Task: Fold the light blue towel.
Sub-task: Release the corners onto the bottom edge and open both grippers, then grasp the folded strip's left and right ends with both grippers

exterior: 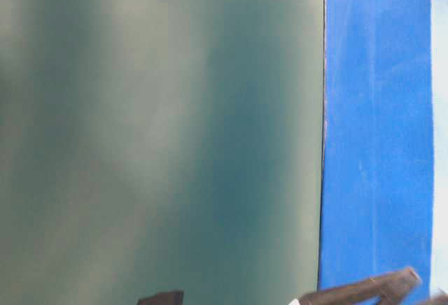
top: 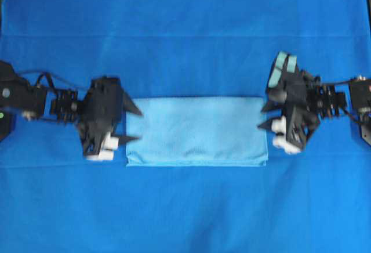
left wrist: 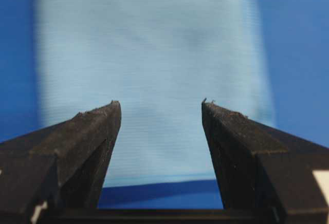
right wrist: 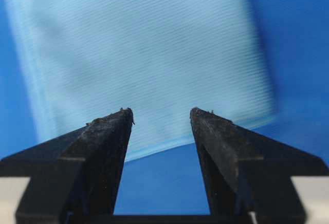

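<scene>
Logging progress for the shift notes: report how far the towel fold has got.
Done: the light blue towel lies as a flat rectangle, apparently folded once. In hand: nothing; the left gripper and right gripper sit open at its short ends. Left: probably another fold.

The light blue towel (top: 197,131) is pale sky blue with a fine ribbed weave, lying on a deep royal-blue backdrop (top: 185,32); the left gripper (top: 132,125) and right gripper (top: 265,116) are black with white patches, the right one carrying a teal piece
</scene>
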Robot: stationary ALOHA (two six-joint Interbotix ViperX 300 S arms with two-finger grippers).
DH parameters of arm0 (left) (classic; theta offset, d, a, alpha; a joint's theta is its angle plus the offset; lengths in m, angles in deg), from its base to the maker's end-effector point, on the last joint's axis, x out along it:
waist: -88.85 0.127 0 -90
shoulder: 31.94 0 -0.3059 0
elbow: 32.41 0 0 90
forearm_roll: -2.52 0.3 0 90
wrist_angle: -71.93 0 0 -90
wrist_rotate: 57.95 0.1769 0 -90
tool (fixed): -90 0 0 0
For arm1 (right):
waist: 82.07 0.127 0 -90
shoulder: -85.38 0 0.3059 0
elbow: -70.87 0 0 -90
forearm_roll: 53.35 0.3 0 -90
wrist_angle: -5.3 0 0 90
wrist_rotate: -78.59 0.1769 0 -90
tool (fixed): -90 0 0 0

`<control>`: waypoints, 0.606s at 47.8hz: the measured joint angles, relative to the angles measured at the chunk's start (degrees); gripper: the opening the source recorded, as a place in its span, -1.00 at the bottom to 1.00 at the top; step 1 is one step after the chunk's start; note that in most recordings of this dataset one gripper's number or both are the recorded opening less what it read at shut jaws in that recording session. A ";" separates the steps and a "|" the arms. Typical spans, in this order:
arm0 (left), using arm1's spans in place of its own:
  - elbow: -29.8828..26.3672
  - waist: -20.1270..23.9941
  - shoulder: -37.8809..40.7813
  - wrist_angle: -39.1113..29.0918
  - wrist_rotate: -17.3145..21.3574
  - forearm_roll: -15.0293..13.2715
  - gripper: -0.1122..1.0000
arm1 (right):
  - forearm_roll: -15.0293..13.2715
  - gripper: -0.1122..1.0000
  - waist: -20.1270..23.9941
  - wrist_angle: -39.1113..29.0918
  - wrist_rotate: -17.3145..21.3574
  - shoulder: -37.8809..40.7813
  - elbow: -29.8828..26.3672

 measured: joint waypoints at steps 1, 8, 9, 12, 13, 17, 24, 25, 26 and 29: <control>0.00 0.70 0.00 0.00 0.09 0.00 0.31 | -0.44 0.20 -0.62 -0.09 0.00 0.00 0.00; 0.00 3.78 0.18 -1.05 0.70 0.00 0.31 | -1.85 0.20 -3.52 -0.09 0.00 1.58 -0.09; 0.00 4.04 0.26 -1.05 0.70 0.00 0.31 | -2.02 0.20 -3.60 -0.09 0.00 1.93 -0.09; 0.00 4.57 1.05 -1.32 0.70 0.00 0.31 | -2.20 0.20 -3.96 -0.09 0.00 2.81 -0.09; 0.00 4.66 1.32 -1.32 0.70 0.00 0.31 | -2.29 0.20 -4.13 -0.09 0.00 3.16 -0.09; -0.09 5.36 1.93 -1.41 0.70 0.00 0.31 | -2.90 0.20 -5.45 -0.09 0.00 4.66 -0.09; -0.18 7.29 2.99 -1.41 0.79 0.00 0.27 | -4.22 0.20 -7.73 0.00 0.00 6.59 -0.44; -0.18 7.65 3.16 -1.41 0.79 0.00 0.27 | -4.39 0.20 -8.00 0.00 0.09 6.86 -0.44; -0.18 8.00 3.34 -1.41 0.79 0.00 0.27 | -4.57 0.20 -8.09 0.00 0.00 7.12 -0.53; -0.18 8.79 4.22 -1.58 0.70 0.00 0.27 | -5.01 0.20 -8.53 0.00 0.09 7.91 -0.53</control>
